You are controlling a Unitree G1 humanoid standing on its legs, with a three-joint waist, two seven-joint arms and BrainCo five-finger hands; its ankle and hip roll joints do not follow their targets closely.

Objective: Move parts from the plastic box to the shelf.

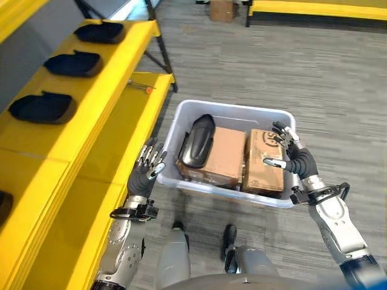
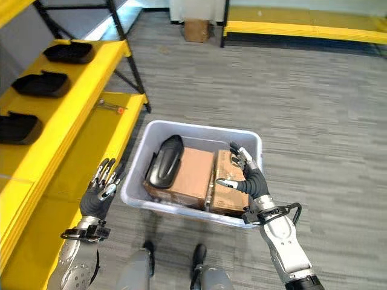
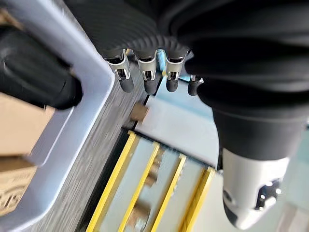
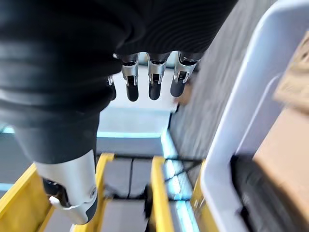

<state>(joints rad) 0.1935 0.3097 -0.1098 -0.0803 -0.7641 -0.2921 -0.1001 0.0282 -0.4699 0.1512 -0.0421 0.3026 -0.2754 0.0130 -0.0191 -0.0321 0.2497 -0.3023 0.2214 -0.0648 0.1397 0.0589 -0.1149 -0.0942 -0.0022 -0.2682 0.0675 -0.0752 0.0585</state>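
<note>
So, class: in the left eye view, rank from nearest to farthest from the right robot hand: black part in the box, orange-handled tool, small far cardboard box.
From the right robot hand:
1. Black moulded part, in the white plastic box.
2. Orange-handled tool, lower yellow shelf.
3. Small cardboard box, far floor.

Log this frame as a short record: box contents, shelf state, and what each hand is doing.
container: plastic box on the floor beside the yellow shelf
box contents: one black part lying against the left one of two cardboard boxes
shelf contents: four black parts in a row on the top level; a small tool with an orange tip on the lower level
left hand: open, outside the box's left wall, holding nothing
right hand: open, at the box's right rim over the right cardboard box, holding nothing
</note>
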